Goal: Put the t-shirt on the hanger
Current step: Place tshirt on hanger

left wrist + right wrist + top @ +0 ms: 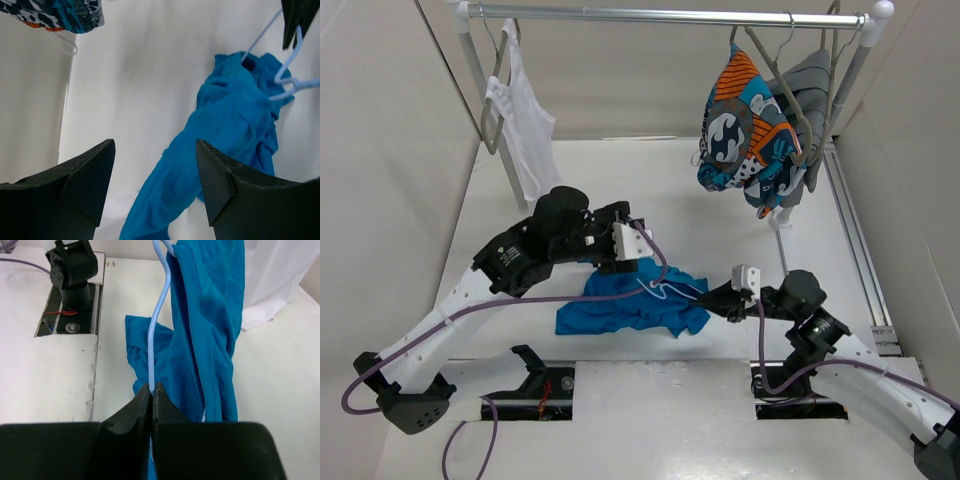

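Note:
The bright blue t-shirt lies crumpled on the white table between the arms; it also shows in the left wrist view and the right wrist view. The thin light-blue wire hanger is held up over the shirt's right part, partly inside the fabric; its hook shows in the left wrist view. My right gripper is shut on the hanger's wire, at the shirt's right edge. My left gripper is open and empty, well above the shirt's upper left part.
A clothes rail spans the back. A white tank top hangs at its left. An orange-blue-white patterned garment and a grey garment hang at its right. White walls stand on both sides.

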Robot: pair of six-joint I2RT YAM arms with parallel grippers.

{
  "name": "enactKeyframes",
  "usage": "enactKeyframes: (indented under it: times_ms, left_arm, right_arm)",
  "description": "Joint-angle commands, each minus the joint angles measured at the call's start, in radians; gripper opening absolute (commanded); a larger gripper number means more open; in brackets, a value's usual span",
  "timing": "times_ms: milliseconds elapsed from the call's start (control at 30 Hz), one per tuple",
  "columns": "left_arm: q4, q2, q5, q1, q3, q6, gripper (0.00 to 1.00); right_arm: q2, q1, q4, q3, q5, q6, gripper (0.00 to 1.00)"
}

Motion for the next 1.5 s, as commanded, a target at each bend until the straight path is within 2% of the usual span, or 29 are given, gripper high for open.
enactKeyframes:
  times_ms: [0, 33, 100, 233, 267, 433, 500, 600, 633, 733, 800, 833, 900, 1000, 1067, 1133, 1233, 1267, 1367, 1467]
  left_arm:
    - [-0.174, -0.032, 0.063, 0.001, 0.084, 0.189, 0.62]
    - [-0.254, -0.018, 0.083, 0.001, 0.084, 0.219, 0.62]
    - [-0.267, -0.007, 0.112, 0.001, 0.021, 0.237, 0.65]
    - [-0.192, 0.013, 0.171, 0.001, -0.065, 0.228, 0.66]
    - [-0.175, 0.043, 0.189, 0.001, -0.065, 0.240, 0.69]
    - [-0.164, 0.128, 0.226, 0.001, -0.077, 0.240, 0.67]
    - [-0.138, 0.163, 0.212, 0.001, -0.091, 0.240, 0.50]
    - [-0.126, 0.184, 0.201, 0.001, -0.091, 0.219, 0.06]
    - [-0.114, 0.184, 0.192, 0.010, -0.091, 0.202, 0.00]
    - [-0.063, 0.140, 0.169, 0.011, -0.102, 0.171, 0.00]
    - [-0.023, 0.106, 0.116, 0.011, -0.148, 0.159, 0.00]
    - [-0.006, 0.088, 0.100, 0.011, -0.166, 0.159, 0.00]
    - [0.017, 0.040, 0.091, 0.011, -0.222, 0.159, 0.00]
    - [0.030, -0.003, 0.091, 0.011, -0.276, 0.159, 0.00]
    - [0.043, -0.015, 0.091, 0.011, -0.286, 0.159, 0.00]
    - [0.052, -0.024, 0.091, 0.011, -0.307, 0.138, 0.00]
    - [0.066, -0.033, 0.091, 0.011, -0.329, 0.128, 0.00]
    - [0.066, -0.033, 0.091, 0.011, -0.329, 0.128, 0.00]
    - [0.066, -0.053, 0.091, 0.011, -0.356, 0.151, 0.00]
    - [0.052, -0.073, 0.102, 0.011, -0.379, 0.179, 0.00]
  right_arm:
    - [-0.017, -0.003, 0.033, -0.030, 0.004, -0.006, 0.00]
    - [-0.017, -0.003, 0.033, -0.030, 0.004, -0.006, 0.00]
    - [-0.017, -0.003, 0.033, -0.030, 0.004, -0.006, 0.00]
    - [0.014, -0.003, 0.033, -0.021, -0.014, -0.006, 0.00]
    - [0.014, -0.003, 0.033, -0.011, -0.014, -0.006, 0.00]
    - [0.032, -0.003, 0.010, 0.048, -0.023, -0.031, 0.00]
    - [0.032, -0.003, 0.001, 0.057, -0.013, -0.041, 0.00]
    - [0.032, -0.003, 0.000, 0.066, -0.003, -0.041, 0.00]
    - [0.032, -0.003, 0.000, 0.066, -0.003, -0.041, 0.00]
    - [0.032, -0.003, -0.056, 0.098, 0.061, -0.041, 0.02]
    - [0.032, -0.003, -0.099, 0.120, 0.121, -0.041, 0.17]
    - [0.041, -0.003, -0.099, 0.150, 0.121, -0.041, 0.12]
    - [0.042, -0.014, -0.099, 0.183, 0.130, -0.041, 0.10]
    - [0.051, -0.014, -0.125, 0.241, 0.130, -0.051, 0.23]
    - [0.060, -0.023, -0.185, 0.273, 0.130, -0.089, 0.43]
    - [0.060, -0.023, -0.255, 0.283, 0.106, -0.119, 0.48]
    - [0.069, -0.033, -0.283, 0.308, 0.080, -0.138, 0.64]
    - [0.069, -0.033, -0.294, 0.309, 0.070, -0.138, 0.79]
    - [0.046, -0.033, -0.294, 0.333, 0.084, -0.138, 0.81]
    - [0.032, -0.033, -0.294, 0.342, 0.189, -0.138, 0.84]
